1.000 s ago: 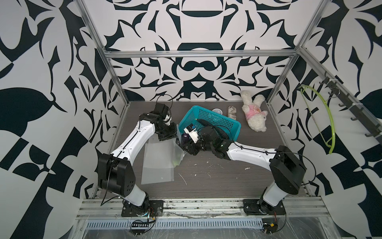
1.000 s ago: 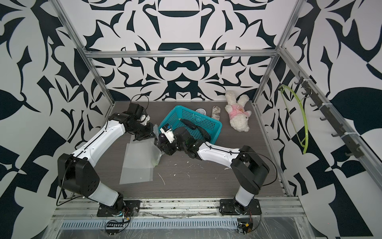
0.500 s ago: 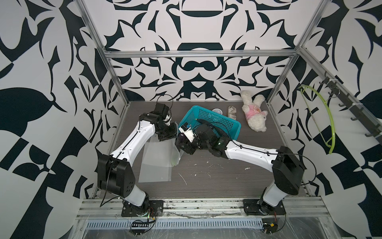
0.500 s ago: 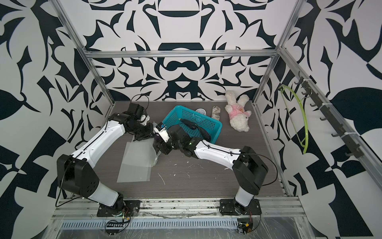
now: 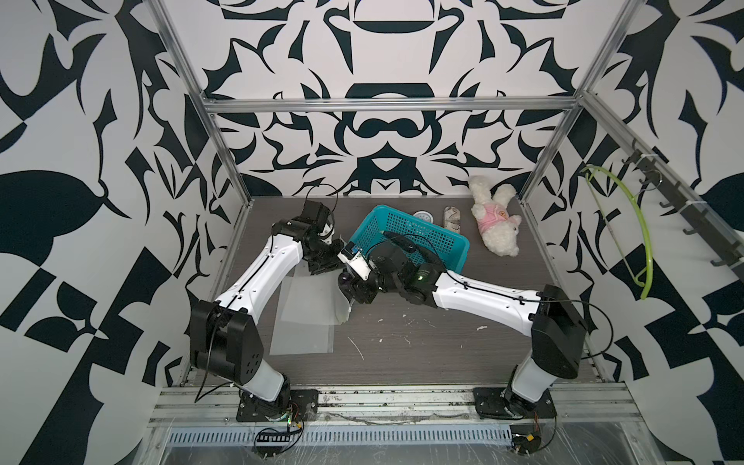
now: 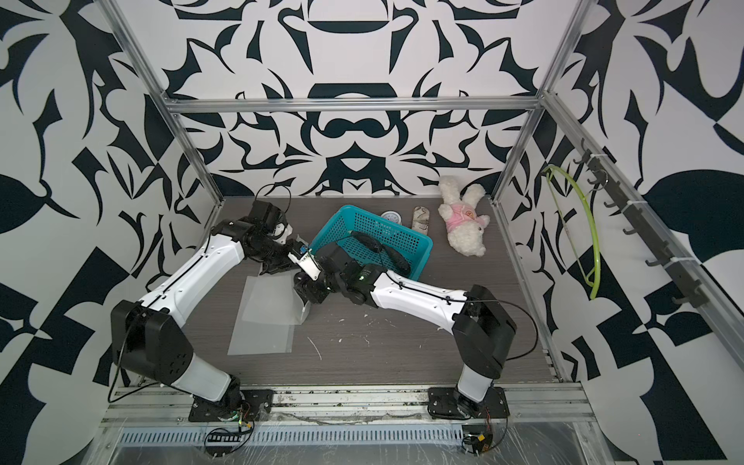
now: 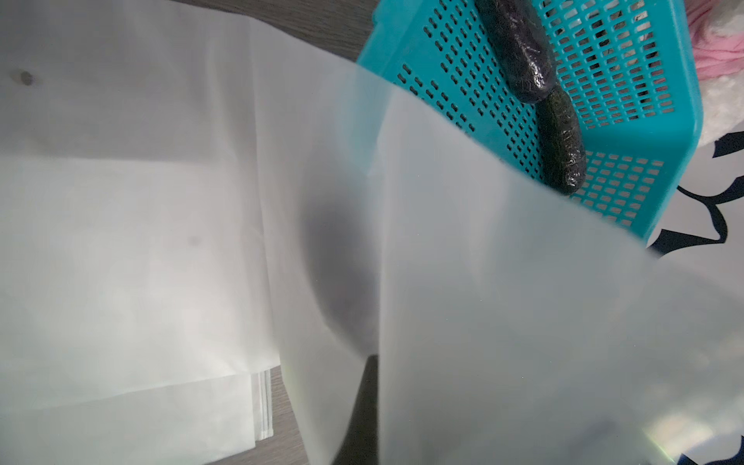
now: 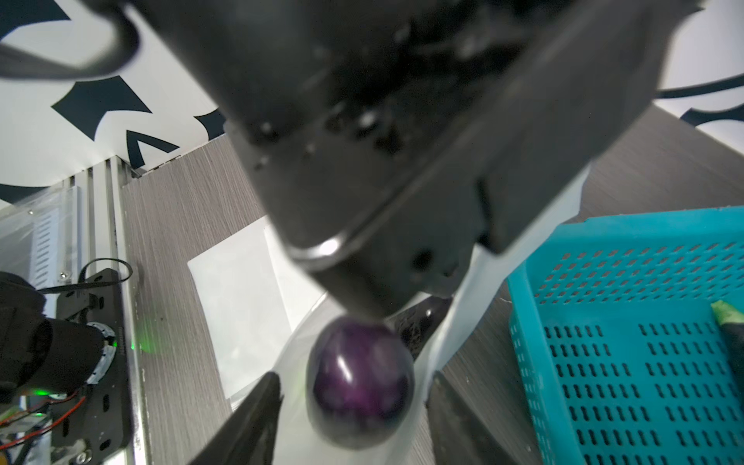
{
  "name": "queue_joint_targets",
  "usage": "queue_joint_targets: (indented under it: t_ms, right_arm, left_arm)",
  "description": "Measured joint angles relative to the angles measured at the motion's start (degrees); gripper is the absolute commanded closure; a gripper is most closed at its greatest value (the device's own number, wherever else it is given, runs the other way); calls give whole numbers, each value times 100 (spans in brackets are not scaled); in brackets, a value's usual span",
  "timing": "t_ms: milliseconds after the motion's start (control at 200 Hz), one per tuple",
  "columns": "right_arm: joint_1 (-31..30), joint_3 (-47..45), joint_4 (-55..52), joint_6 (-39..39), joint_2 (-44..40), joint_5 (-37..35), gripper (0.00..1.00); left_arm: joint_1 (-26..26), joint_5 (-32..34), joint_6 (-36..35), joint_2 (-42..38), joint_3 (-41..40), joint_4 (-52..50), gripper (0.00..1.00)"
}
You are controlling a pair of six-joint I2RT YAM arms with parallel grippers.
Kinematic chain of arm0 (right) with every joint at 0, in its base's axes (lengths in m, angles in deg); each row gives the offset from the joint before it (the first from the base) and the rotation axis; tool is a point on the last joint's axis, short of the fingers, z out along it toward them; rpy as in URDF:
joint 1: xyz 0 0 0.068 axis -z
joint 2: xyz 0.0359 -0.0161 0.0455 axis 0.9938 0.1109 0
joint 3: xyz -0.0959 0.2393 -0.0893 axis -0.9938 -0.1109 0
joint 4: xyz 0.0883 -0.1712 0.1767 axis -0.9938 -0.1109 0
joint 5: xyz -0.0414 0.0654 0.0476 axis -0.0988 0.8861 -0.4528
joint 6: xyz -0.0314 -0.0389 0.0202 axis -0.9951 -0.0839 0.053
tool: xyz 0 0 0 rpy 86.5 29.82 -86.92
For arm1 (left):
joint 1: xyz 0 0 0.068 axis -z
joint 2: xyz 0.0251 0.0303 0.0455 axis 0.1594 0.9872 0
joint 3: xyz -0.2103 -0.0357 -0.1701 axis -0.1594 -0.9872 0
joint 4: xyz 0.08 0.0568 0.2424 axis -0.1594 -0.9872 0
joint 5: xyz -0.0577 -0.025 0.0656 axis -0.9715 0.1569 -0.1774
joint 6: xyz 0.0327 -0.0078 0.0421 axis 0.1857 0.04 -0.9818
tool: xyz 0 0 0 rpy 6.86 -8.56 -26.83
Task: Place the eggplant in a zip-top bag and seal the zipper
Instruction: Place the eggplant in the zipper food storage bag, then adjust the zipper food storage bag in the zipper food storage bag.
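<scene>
left arm [image 5: 261,277]: extended far, left fingers [image 7: 362,422] pinching zip-top bag [image 5: 310,298] | right arm [image 5: 483,298]: reaching left, right fingers [image 8: 253,414] wide around eggplant [image 8: 360,382]

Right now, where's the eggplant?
In the right wrist view, the eggplant is between the right gripper's open jaws at the zip-top bag's mouth, beside the basket.

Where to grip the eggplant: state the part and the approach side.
Grip the eggplant across its rounded purple end, the part showing. Come straight in through the open mouth of the zip-top bag, as the right gripper is lined up; the left gripper holds the bag's lip just above, probably crowding any approach from the top.
</scene>
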Motion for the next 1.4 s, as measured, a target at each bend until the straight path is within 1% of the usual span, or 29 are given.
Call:
queue_joint_targets:
  t_ms: [260, 340, 440, 535, 595, 725, 900, 965, 1080, 1100, 1150, 1190, 1310, 1400]
  right_arm:
    - [92, -203, -33, -39, -203, 35, 30]
    - [227, -337, 39, 140, -396, 197, 30]
    - [557, -522, 232, 514, -634, 466, 30]
    - [811, -535, 400, 785, -673, 636, 30]
    - [920, -511, 439, 920, -638, 691, 30]
    - [907, -343, 531, 1154, -374, 774, 30]
    - [927, -219, 765, 1445, 122, 918, 33]
    - [942, -142, 782, 1528, 302, 949, 38]
    - [953, -2, 776, 1648, 522, 935, 51]
    - [953, 2, 774, 1707, 533, 931, 55]
    - [953, 7, 739, 1683, 527, 885, 71]
    - [953, 9, 715, 1755, 511, 857, 79]
    - [953, 26, 496, 1851, 396, 693, 91]
    - [953, 179, 48, 1930, 236, 527, 99]
  left_arm:
    - [0, 0, -7, 0, 0, 0, 100]
    - [0, -4, -7, 0, 0, 0, 100]
    - [0, -9, -9, 0, 0, 0, 100]
    - [2, -11, -9, 0, 0, 0, 100]
    - [2, -11, -7, 0, 0, 2, 100]
    - [2, -11, -7, -15, 0, 2, 100]
    - [0, -13, -7, -79, 0, 0, 100]
    - [0, -13, -7, -85, 0, 2, 100]
    - [0, -11, -7, -85, 0, 2, 100]
    - [2, -11, -7, -85, 0, 2, 100]
    - [2, -4, -7, -85, 0, 0, 100]
    - [2, 9, -9, -87, 0, 0, 100]
    - [2, 103, -7, -85, 33, -105, 100]
    - [15, 251, -7, -31, 334, -468, 100]
